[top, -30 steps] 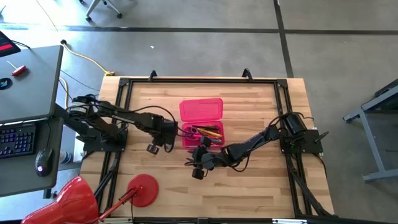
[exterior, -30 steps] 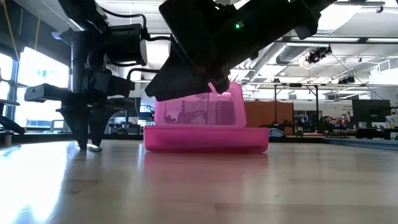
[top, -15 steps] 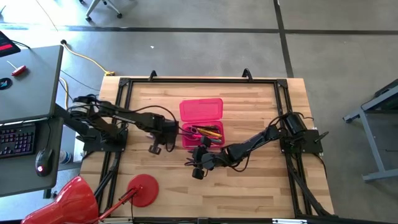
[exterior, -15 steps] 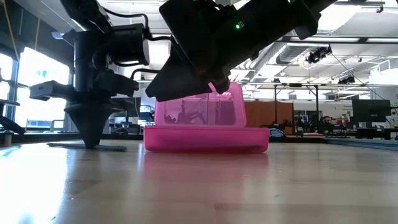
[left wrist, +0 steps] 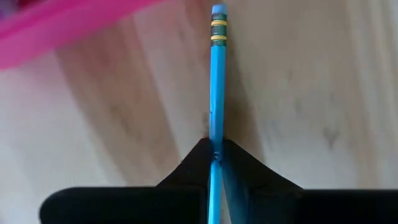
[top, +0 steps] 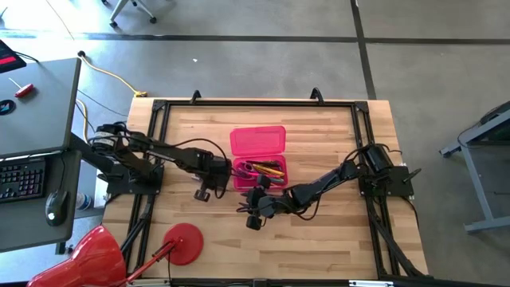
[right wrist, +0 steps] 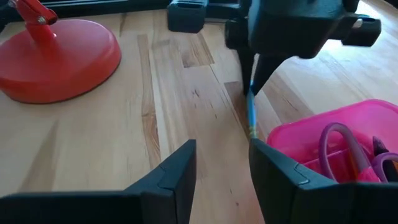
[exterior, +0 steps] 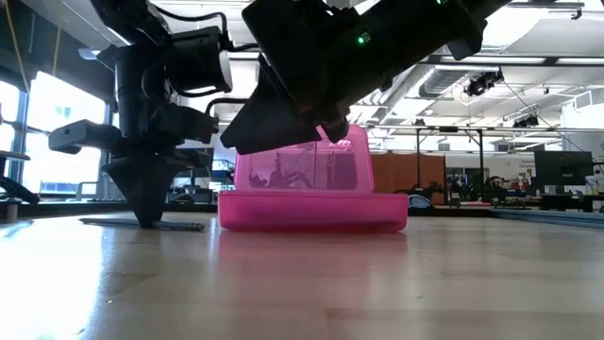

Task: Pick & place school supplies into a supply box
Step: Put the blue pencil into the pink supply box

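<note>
Two arms meet mid-table. Left gripper (left wrist: 215,155) pinches a blue pencil (left wrist: 216,81) lying flat on the wood just left of the pink box (top: 259,156), probably to lift it in. Box, lid open, holds scissors (right wrist: 339,143) and pens. Right gripper (right wrist: 222,163), just in front of the box, is spread, waiting.

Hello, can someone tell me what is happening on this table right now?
The left gripper is shut on a blue pencil lying on the wooden table, just beside the open pink box. The box already holds pens, pencils and purple scissors. The right gripper hangs open near the box's front, holding nothing. A red disc sits at the table's front edge.
</note>
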Controlling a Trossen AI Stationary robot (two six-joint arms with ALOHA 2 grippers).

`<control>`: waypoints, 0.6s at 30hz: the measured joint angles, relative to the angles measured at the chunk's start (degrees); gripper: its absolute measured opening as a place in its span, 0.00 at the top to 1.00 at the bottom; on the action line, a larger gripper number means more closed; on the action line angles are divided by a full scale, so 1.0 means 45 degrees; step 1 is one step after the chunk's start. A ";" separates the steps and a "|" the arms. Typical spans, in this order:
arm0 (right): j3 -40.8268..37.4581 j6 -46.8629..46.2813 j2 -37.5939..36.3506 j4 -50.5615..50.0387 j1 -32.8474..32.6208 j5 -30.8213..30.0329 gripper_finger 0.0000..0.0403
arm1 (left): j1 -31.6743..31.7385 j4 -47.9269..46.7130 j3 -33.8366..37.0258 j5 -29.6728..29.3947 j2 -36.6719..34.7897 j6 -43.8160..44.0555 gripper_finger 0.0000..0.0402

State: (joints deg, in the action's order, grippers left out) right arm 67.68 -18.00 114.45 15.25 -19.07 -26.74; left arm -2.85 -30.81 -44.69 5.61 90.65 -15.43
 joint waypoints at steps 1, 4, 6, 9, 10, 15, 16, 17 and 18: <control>0.0000 0.0004 0.0000 0.0000 0.0000 0.0001 0.69 | -0.0087 0.0145 -0.0010 0.0061 0.0001 0.0119 0.85; 0.0000 0.0001 0.0000 0.0001 0.0000 -0.0004 0.69 | -0.0340 0.0552 -0.0010 0.0295 0.0014 0.0504 0.85; 0.0000 -0.0124 0.0000 0.0000 0.0000 0.0001 0.69 | -0.0496 0.0931 -0.0010 0.0634 0.0037 0.0759 0.85; 0.0000 -0.0732 0.0100 0.0007 -0.0081 0.0161 0.69 | -0.0849 0.1795 -0.0010 0.1547 0.0053 0.1154 0.85; 0.0000 -0.0794 0.0183 0.0000 -0.0161 0.0147 0.69 | -0.0945 0.2212 -0.0010 0.1822 0.0053 0.1248 0.85; -0.0005 -0.0808 0.0920 0.0854 -0.0697 -0.0436 0.69 | -0.1708 0.4091 -0.0010 0.2452 0.0044 0.1345 0.85; -0.0005 -0.0739 0.1099 0.1266 -0.0807 -0.0586 0.69 | -0.1841 0.4400 -0.0012 0.2460 0.0075 0.1342 0.85; -0.0005 -0.0555 0.1242 0.1503 -0.0928 -0.0771 0.69 | -0.1951 0.4610 -0.0015 0.2433 0.0103 0.1342 0.85; -0.0005 -0.0350 0.1358 0.1608 -0.1052 -0.1049 0.69 | -0.2047 0.4673 -0.0015 0.2385 0.0112 0.1342 0.85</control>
State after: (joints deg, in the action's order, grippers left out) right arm 67.66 -19.58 120.56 22.48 -23.80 -31.47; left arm -12.06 -9.78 -44.75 16.34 91.15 -9.39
